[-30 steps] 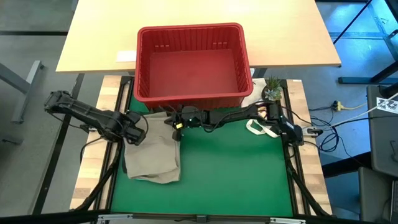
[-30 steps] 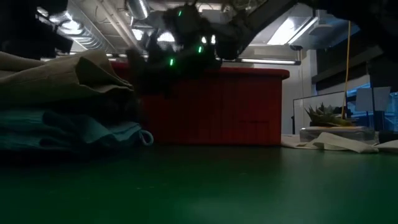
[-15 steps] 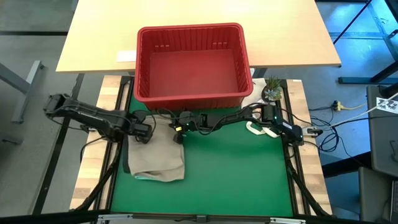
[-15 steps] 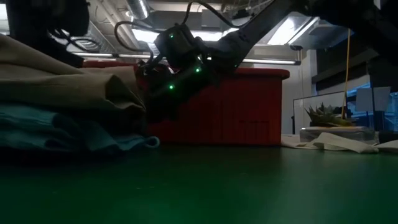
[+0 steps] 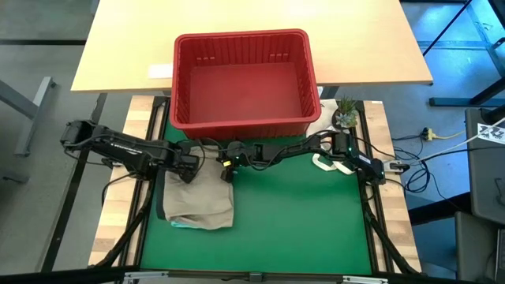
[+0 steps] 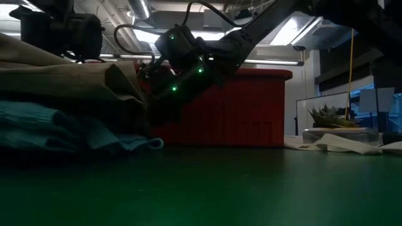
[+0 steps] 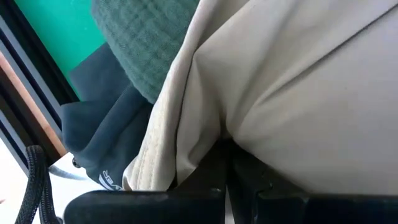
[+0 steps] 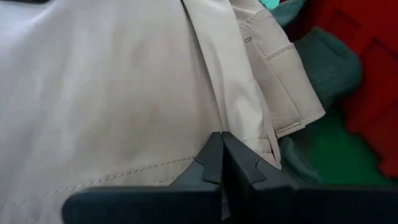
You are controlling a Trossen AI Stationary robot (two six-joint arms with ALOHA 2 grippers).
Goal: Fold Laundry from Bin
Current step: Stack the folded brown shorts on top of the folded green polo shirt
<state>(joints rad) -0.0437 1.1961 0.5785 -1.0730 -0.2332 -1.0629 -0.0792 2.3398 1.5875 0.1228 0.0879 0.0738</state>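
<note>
Laundry nearly all folded, bin (image 5: 241, 79) empty
Beige-tan garment (image 5: 197, 201) tops the stack beside the bin, teal (image 6: 63, 132) beneath; left end effector (image 5: 188, 169) and right end effector (image 5: 226, 166), both pressed together, pinch its far edge, so likely only final smoothing remains

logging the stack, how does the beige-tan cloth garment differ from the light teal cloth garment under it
The beige-tan cloth garment lies on top; the light teal cloth garment sits beneath it, on the green mat. The beige one is pinched by the left gripper and right gripper, both shut; the teal one is untouched. Both are soft and folded.
</note>
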